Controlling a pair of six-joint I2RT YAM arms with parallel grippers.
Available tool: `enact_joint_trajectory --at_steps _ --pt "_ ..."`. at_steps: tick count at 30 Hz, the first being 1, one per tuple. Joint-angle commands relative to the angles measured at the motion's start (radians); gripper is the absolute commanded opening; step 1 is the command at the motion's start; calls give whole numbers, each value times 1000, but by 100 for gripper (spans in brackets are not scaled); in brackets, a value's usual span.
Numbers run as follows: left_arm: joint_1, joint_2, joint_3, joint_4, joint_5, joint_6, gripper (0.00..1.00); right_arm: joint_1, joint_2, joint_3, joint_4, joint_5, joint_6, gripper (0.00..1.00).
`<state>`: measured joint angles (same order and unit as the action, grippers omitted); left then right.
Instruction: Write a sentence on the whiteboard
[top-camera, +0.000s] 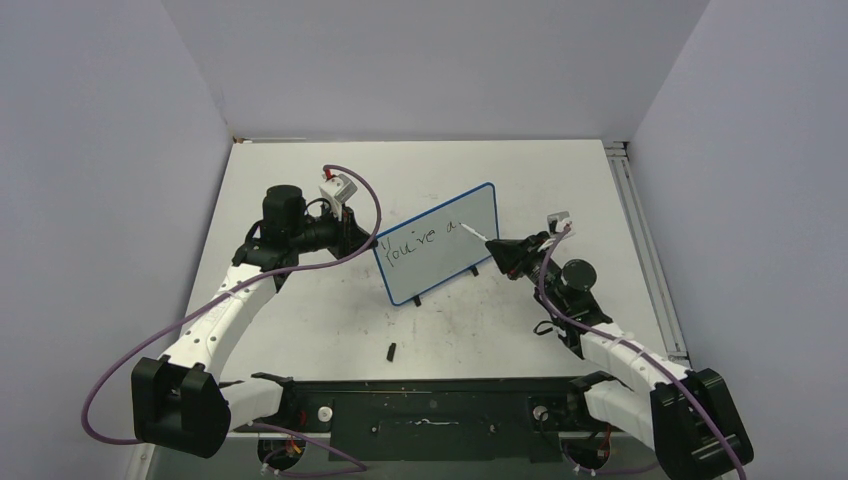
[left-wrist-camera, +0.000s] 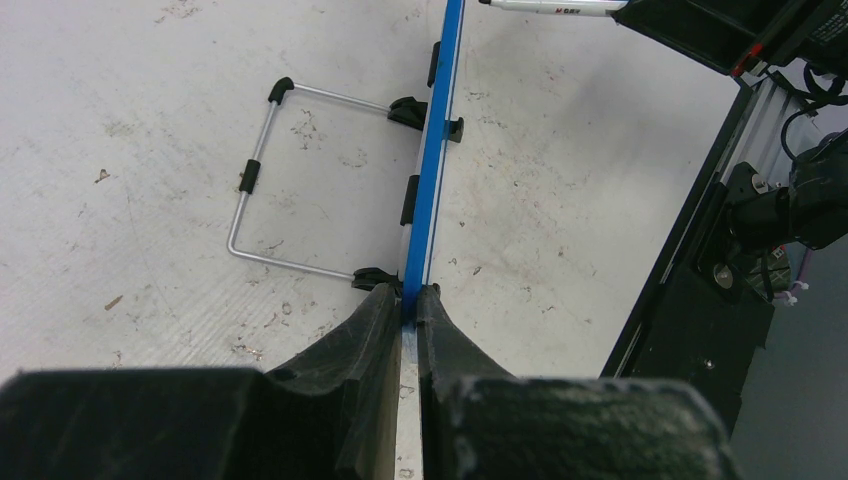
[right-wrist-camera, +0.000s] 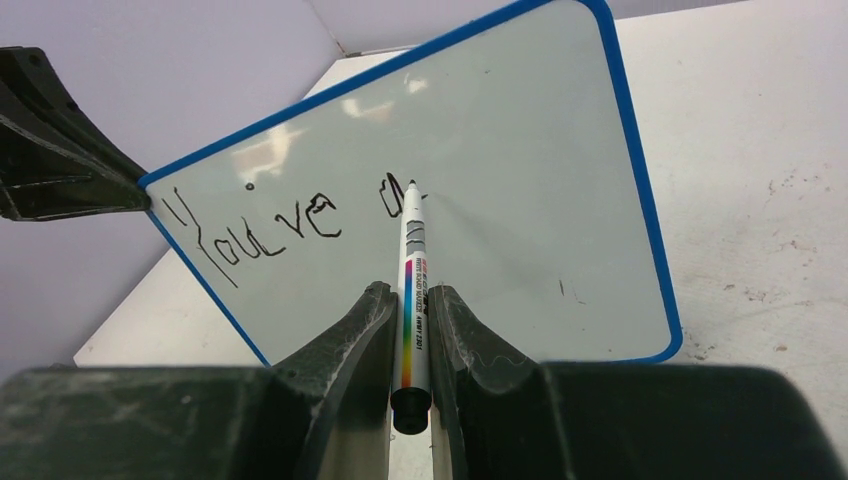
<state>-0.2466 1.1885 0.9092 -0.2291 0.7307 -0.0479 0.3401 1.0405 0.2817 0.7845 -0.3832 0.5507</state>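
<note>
The whiteboard stands near the middle of the table, between the two arms, propped on its long edge. In the overhead view its right end lies farther from the arm bases than its left. There is one board, with a blue frame and two small black feet showing at its lower edge. Behind it lies one bent wire stand, clipped to the frame.

There is one marker, white with a rainbow stripe on its barrel. One line of writing, the sentence, reads "You've a" in thin black letters from near the board's left end to past its middle. One small black piece lies alone on the table nearer the bases (too small to tell what it is).

The left arm reaches forward and bends inward at the elbow. The left gripper has its jaws clamped on the blue frame at the board's left end. The right arm stretches forward and inward from the other side. The right gripper is pinched tight around the marker's barrel, with the butt end showing between the fingers. The marker's tip rests at the board's face just beside the letter "a".
</note>
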Motion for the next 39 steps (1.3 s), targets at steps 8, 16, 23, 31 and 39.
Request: enact_joint_trajectory --at_steps 8,16,23,31,39 --pt "3 -13 7 -9 14 -13 0 -1 -133 20 -37 -34 -8 5" --pt "4 -16 7 -10 15 -13 0 -17 -162 25 -64 -35 -19 5" --pt "4 -16 6 -9 12 -13 0 -50 -120 18 -9 -61 1 5" --pt "3 -15 8 -11 12 -12 0 -56 -74 28 33 -70 2 5" --pt "4 -12 8 -13 13 -12 0 -56 -16 42 84 -62 9 5"
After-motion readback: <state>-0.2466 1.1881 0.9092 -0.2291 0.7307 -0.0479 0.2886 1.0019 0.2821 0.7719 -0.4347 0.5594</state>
